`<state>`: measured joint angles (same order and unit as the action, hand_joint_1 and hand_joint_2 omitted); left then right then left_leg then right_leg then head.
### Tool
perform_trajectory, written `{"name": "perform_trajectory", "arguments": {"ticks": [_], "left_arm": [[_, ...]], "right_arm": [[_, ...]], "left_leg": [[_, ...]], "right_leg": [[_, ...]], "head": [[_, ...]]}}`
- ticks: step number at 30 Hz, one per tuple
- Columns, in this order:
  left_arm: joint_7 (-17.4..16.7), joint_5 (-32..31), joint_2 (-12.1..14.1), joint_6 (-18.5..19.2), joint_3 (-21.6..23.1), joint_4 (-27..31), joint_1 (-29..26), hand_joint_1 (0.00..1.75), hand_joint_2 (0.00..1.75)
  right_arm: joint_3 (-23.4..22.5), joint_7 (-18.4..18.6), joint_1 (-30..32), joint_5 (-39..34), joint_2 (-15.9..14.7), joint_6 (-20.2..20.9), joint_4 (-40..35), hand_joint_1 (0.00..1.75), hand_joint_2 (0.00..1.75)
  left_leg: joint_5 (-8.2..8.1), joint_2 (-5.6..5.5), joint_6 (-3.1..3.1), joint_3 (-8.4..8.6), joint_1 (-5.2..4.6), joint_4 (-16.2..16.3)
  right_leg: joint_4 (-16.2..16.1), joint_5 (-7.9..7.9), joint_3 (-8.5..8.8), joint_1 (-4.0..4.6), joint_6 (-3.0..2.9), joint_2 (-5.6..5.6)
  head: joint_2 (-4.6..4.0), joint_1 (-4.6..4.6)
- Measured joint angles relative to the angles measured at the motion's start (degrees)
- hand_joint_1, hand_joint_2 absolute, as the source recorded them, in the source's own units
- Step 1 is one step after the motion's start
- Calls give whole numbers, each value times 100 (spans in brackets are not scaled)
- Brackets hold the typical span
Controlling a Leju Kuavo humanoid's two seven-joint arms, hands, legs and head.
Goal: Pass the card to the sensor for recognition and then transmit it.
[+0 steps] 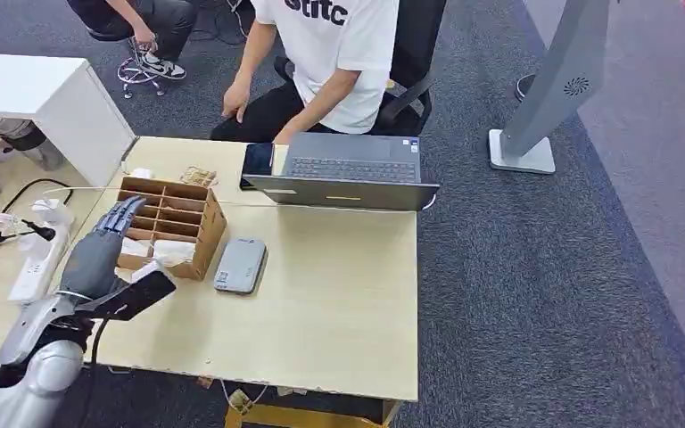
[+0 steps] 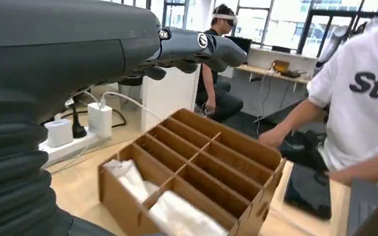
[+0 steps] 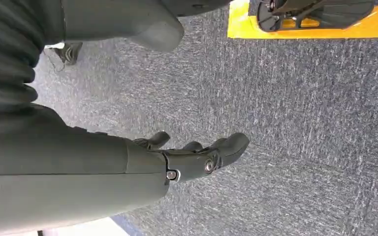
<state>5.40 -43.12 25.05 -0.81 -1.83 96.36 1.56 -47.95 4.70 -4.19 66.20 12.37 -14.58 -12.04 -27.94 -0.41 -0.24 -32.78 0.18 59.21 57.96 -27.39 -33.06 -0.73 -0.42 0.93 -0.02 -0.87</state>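
Left hand (image 1: 98,254), head view: my fingers are extended and apart, holding nothing, above the near left part of the wooden divider box (image 1: 171,225); white cards (image 1: 171,251) lie in its near compartments, and the grey sensor (image 1: 240,265) lies just right of the box. Left wrist view: the cards (image 2: 184,214) are below my fingers (image 2: 211,49). Right wrist view: my right hand (image 3: 197,157) hangs loosely apart over carpet (image 3: 300,123).

Lots of bare bench (image 1: 339,303) right of the grey sensor (image 1: 240,265) — easy to pass. Blocked at the far edge by the laptop (image 1: 348,174), on the left by the box (image 1: 171,225).
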Motion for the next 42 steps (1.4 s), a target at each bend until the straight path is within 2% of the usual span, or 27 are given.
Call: {"name": "perform_trajectory", "arguments": {"ticks": [8, 12, 16, 30, 42], "left_arm": [[-266, -59, 330, 311, -105, 346, -501, 0, 175], [-481, -505, 396, 225, -142, 363, -523, 0, 175], [-544, -789, 400, 101, -142, 354, -487, 0, 175], [-608, -1298, 197, -50, -101, -494, 29, 0, 175], [-658, -1552, -85, -74, 277, -935, 279, 0, 175]], "right_arm": [[-72, -24, 2, -19, -11, 2, 0, 0, 175], [-94, 4, 1, -17, -13, 11, 0, 0, 175], [-94, 4, -1, -7, -13, 17, 0, 0, 175], [-94, -9, -17, 103, -13, 46, 0, 0, 175], [-94, -15, -15, 96, -55, 114, 0, 0, 175]], "left_leg": [[1, -1, 0, 0, 0, 0], [1, -2, 0, 1, 0, 0], [1, -2, 0, 1, 0, 1], [1, 1, 0, 2, 0, 1], [1, 1, 1, 1, -1, 2]], "right_leg": [[0, 1, 2, 0, 1, -1], [0, 2, 2, 0, 1, -2], [0, 2, 1, 0, 1, -2], [0, 3, -1, 0, 1, -2], [-1, 3, -2, 0, 1, -1]], "head": [[0, 2], [-2, 0], [0, 2], [0, 0], [0, 2]]}}
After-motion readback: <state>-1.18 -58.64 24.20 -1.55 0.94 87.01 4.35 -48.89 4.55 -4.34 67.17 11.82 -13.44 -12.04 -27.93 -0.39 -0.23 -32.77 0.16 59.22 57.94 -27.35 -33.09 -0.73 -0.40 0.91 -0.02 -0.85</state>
